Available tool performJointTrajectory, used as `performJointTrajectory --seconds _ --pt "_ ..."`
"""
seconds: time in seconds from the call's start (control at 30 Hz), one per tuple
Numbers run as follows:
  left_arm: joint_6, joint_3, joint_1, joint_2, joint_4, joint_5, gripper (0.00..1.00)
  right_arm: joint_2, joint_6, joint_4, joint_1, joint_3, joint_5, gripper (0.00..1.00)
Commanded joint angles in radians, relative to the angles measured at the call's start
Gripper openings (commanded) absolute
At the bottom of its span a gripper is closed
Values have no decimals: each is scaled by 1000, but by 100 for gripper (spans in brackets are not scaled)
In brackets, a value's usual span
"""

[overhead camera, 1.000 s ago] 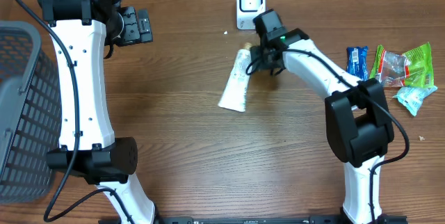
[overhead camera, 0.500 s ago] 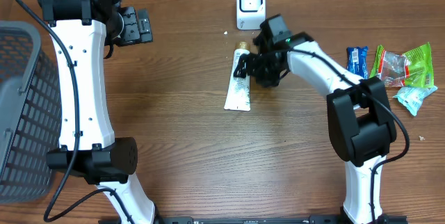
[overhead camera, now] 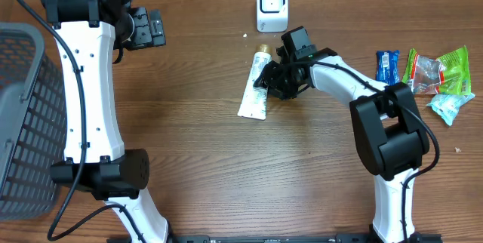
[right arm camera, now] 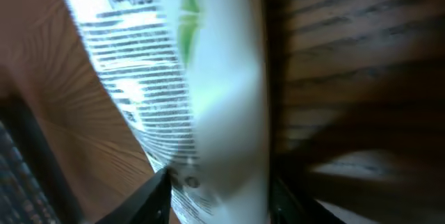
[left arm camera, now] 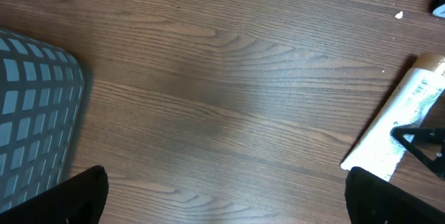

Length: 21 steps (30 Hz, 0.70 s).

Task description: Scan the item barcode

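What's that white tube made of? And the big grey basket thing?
The white tube looks like soft, glossy plastic: light gleams along its side. The grey basket seems to be matte plastic, moulded in an even grid of holes, though coated wire is possible.

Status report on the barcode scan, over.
Copy: left gripper open, idle. Jaws of right gripper closing around tube, lying on table. Nothing between it and scanner.

We are seeing the right hand (overhead camera: 266, 83) closing around the tube (overhead camera: 253, 103); its lower end is swinging left again.
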Motion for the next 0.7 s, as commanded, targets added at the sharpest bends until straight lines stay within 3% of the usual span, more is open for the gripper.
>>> performJointTrajectory --seconds 0.0,0.1,0.23,0.53,0.67 --pt "12 19 -4 -5 3 5 100 39 55 0 -3 -10 11 32" --pt "12 19 -4 -5 3 5 100 39 76 5 -3 -10 11 4" --pt "12 19 -4 -5 3 5 100 28 5 8 -16 -9 -66 4" --pt "12 19 -4 -5 3 5 100 -169 -647 -58 -49 -9 -452 4" --pt "12 19 -4 -5 3 5 100 -287 -766 -129 -49 -9 -454 4"
